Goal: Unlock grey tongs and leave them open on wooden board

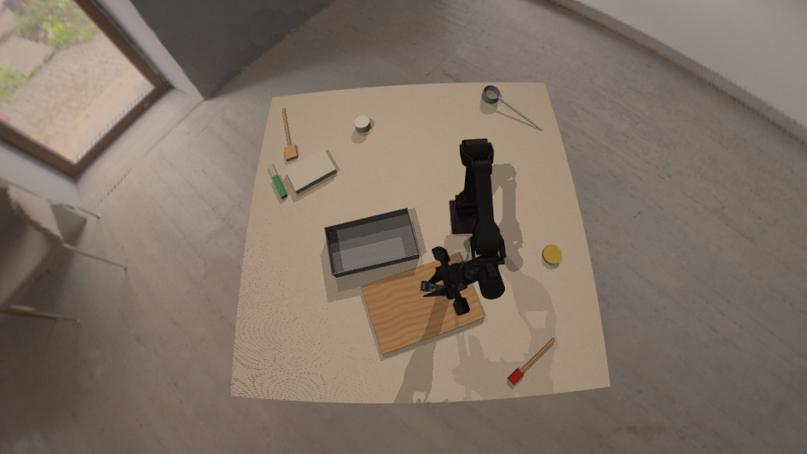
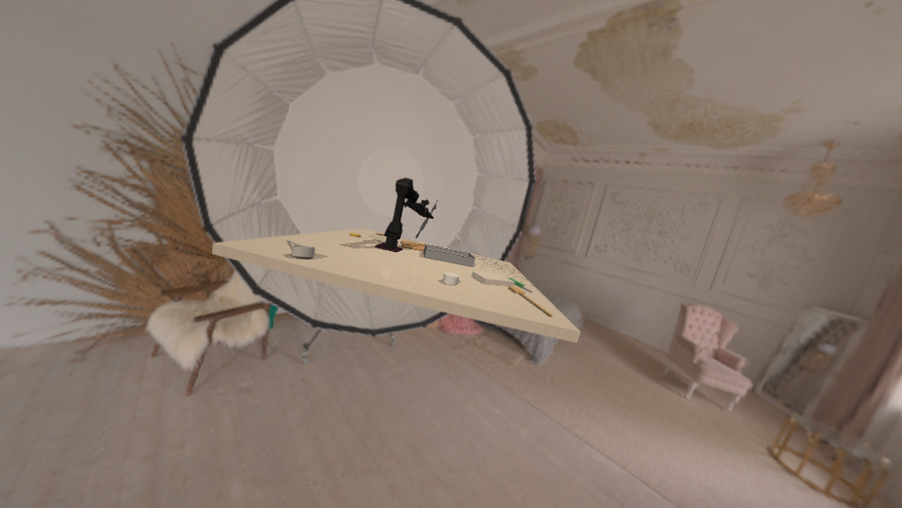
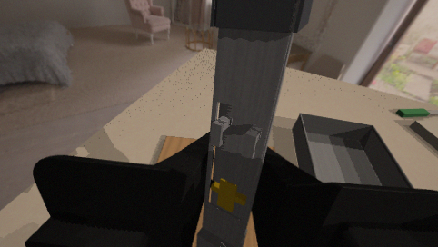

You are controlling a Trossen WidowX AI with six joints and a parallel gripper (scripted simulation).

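The grey tongs (image 1: 427, 286) (image 2: 421, 229) (image 3: 252, 64) are in the air above the wooden board (image 1: 395, 321) (image 3: 174, 145). My gripper (image 1: 430, 288) (image 2: 431, 214) (image 3: 229, 140) is shut on them. They stand steeply, hinge end up and tips down and back toward the arm's base. In the wrist view the dark hinge block (image 3: 259, 14) is at the top, and a yellow piece (image 3: 228, 195) sits lower down, below two small grey pegs. The arms are squeezed between the fingers; whether the lock is released cannot be told.
The roasting tin (image 1: 377, 266) (image 2: 448, 255) stands beside the board with nothing in it. A red-headed brush (image 1: 515, 377) and a yellow disc (image 1: 552, 254) lie on the arm's side. A pale block (image 1: 311, 170), a white cup (image 1: 362, 124) and a long-handled pan (image 1: 491, 94) are farther off.
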